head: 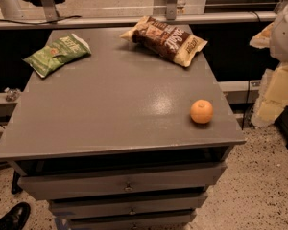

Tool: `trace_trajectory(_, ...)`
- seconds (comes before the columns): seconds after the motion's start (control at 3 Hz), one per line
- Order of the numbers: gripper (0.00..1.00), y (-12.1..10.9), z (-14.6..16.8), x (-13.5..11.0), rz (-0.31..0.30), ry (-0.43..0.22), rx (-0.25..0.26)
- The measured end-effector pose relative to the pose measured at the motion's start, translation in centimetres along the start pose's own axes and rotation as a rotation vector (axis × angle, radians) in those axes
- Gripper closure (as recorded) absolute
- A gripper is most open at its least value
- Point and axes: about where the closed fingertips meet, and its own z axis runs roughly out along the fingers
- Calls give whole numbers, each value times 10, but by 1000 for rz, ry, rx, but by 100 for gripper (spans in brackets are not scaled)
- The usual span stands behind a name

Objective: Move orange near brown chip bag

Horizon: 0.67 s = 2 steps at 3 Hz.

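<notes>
Orange (201, 111) sits alone near the front right corner of the cabinet top (110, 109). Brown chip bag (165, 40) lies at the back edge, well apart (green bag (57, 54) back left). Gripper in view at the right edge; it is open.

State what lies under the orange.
The orange sits directly on the grey cabinet top, near its front right corner; drawers stack below. The spot it covers is hidden, as are the drawers' contents. The gripper is in view at the right edge.
</notes>
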Motion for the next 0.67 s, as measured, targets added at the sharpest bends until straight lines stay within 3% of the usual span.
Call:
trace_trajectory(0.33, 0, 0, 0, 0, 0, 0, 0)
trace_trajectory(0.67, 0, 9, 16, -2, 14, -57, -11)
